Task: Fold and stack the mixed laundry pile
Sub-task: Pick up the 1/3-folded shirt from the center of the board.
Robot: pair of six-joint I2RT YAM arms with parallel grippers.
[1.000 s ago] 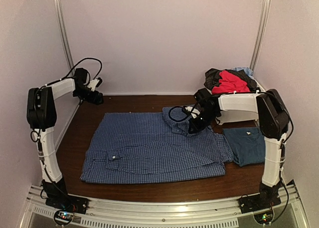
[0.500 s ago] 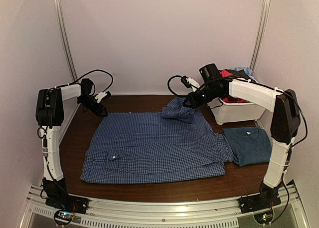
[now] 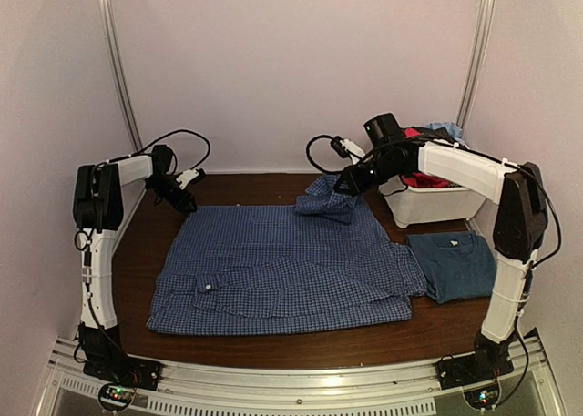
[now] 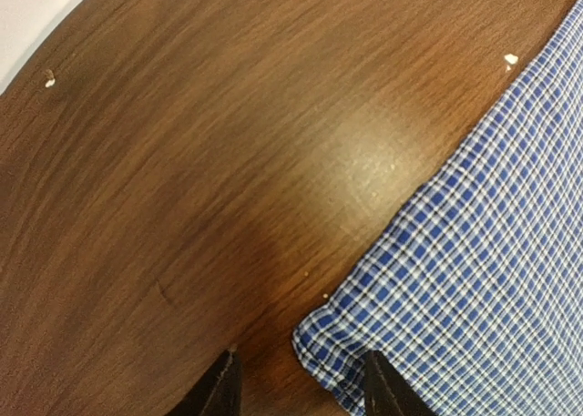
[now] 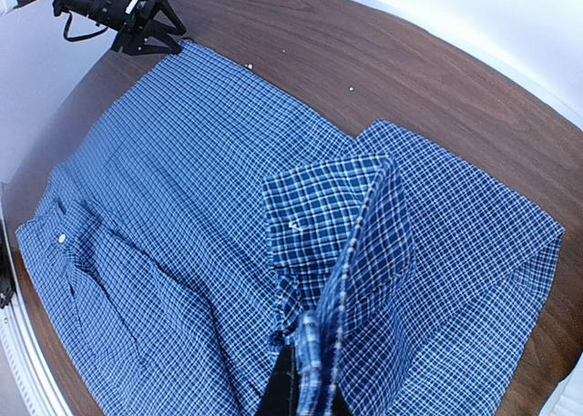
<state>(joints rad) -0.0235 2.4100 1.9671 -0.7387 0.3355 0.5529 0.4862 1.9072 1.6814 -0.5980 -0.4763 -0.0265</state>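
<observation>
Blue-check shirt one; navy T-shirt one; bin one.

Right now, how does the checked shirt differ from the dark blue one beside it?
The checked shirt lies spread out across the table; the dark-blue T-shirt is folded into a rectangle. The checked shirt has a small blue-and-white pattern; the T-shirt is plain. The right gripper holds the checked shirt's far corner raised; no gripper touches the T-shirt. Both are blue and lie on the wooden table.
</observation>
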